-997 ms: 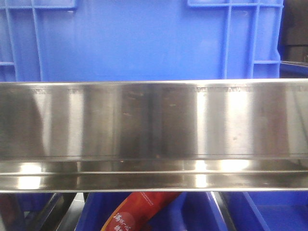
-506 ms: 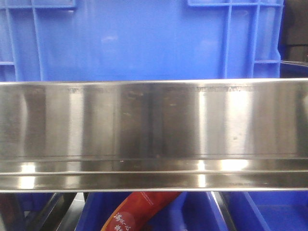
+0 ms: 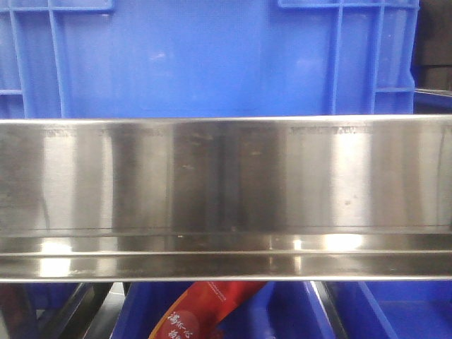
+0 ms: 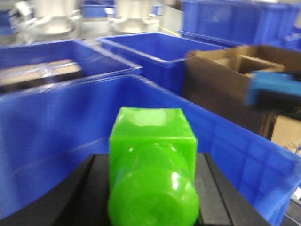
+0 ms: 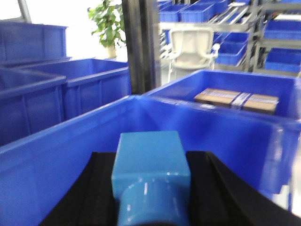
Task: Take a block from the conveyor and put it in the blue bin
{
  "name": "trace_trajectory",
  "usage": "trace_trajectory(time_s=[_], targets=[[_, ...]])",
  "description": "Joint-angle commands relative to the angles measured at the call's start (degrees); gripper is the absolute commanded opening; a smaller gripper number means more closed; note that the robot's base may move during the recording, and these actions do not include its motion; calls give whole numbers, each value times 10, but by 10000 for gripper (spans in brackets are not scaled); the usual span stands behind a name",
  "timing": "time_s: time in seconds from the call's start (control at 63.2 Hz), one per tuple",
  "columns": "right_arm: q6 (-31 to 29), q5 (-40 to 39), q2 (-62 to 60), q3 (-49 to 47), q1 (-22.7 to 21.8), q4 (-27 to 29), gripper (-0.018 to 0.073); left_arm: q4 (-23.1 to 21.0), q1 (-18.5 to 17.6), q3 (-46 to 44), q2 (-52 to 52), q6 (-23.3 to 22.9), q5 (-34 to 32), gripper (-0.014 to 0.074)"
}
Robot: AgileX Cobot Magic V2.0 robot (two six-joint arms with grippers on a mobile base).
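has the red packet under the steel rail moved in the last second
No. The red packet is in the same spot below the steel rail, and its top end meets the rail's lower edge at the same place as before.

Left wrist view: one bright green plastic block, one open brown cardboard box. Right wrist view: one light blue plastic block, one white office chair, one potted green plant. Front view: one red printed packet, one brushed steel rail.
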Motion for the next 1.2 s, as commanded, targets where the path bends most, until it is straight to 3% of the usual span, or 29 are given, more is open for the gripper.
trace_trajectory(time_s=[0.0,0.127,0.206,0.269,0.348,0.475,0.522,0.601,0.712,0.791,0.902,1.044,1.187], targets=[[-3,-17,24,-13,4,1,-162,23,-42,-21,45,4,-53,-111],[-3,-21,45,-14,4,1,-162,17,-56,-40,116,4,-73,-111],[-3,-14,56,-14,4,1,-161,-32,-56,-43,154,4,-88,-105],[-3,-12,61,-14,4,1,-134,-49,-56,-43,170,4,-90,-51],[-3,-12,67,-14,4,1,-24,-50,-56,-43,184,4,-90,120],[-3,-10,74,-14,4,1,274,-50,-56,-43,188,4,-90,440],[-3,-10,75,-14,4,1,379,-52,-56,-43,186,4,-91,508],[-3,-10,75,-14,3,1,473,-52,-56,-43,184,4,-95,554],[-3,-10,71,-14,0,1,466,-52,-55,-43,178,4,-98,521],[-3,0,54,-14,-2,0,403,-49,-55,-43,166,4,-94,456],[-3,29,16,-14,-10,-2,195,-44,-55,-43,134,4,-91,220],[-3,12,-10,-14,-30,-3,-168,-36,-55,-43,114,4,-91,-115],[-2,9,-22,-14,-77,-2,-162,-35,-39,-41,99,3,-90,-111]])
